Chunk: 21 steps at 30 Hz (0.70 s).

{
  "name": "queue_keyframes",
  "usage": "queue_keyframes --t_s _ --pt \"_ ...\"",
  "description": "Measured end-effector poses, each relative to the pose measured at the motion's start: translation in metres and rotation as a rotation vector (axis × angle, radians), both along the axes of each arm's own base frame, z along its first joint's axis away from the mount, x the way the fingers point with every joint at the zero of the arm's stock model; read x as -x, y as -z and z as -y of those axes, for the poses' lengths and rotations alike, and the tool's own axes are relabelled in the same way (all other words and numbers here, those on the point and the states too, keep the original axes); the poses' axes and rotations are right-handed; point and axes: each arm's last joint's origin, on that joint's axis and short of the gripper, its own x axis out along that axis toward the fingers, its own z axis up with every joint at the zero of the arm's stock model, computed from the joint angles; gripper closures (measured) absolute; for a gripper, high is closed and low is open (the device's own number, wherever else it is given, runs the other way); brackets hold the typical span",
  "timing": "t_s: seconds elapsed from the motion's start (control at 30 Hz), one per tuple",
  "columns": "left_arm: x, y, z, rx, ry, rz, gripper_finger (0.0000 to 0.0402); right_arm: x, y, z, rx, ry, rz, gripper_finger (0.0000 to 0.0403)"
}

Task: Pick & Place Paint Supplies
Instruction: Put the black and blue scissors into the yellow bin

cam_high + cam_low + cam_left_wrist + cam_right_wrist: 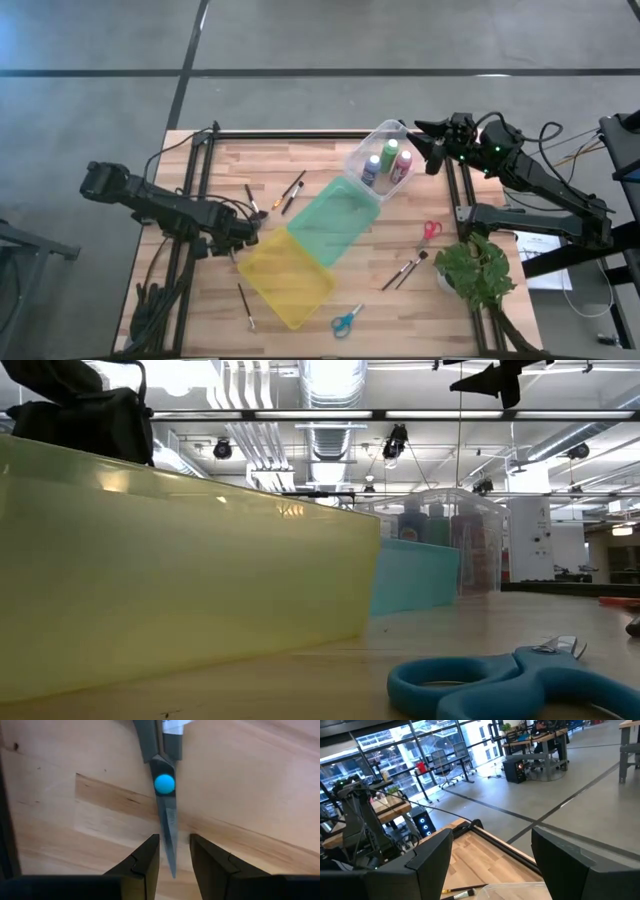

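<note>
While overhead hides them, left gripper (172, 862) straddles scissors (165, 805) (grey-handled).

Left arm reaches in from the table's left edge, stretched low across the surface toward the middle. Left hand (245, 232) sits down near the tabletop, wrist pointing steeply down. Its fingers (144, 865) are partly closed, a narrow gap between them, tips straddling a thin blade without clearly pressing on it; contact can't be confirmed.

Right arm is folded back at the far right corner of the table, forearm crossing over the right edge. Right hand (425, 128) is raised well above the surface, pointing left and about level. Its fingers (432, 857) are spread wide, nothing between them.
</note>
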Motion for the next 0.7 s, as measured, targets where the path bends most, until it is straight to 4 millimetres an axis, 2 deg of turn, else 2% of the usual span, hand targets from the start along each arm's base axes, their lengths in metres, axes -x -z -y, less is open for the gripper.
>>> queue_keyframes --t_s 0.7 --pt "0.0034 0.0044 -0.0005 0.002 -0.011 -0.008 0.0285 0.0000 0.0000 0.0000 0.000 0.000 0.000 0.0139"
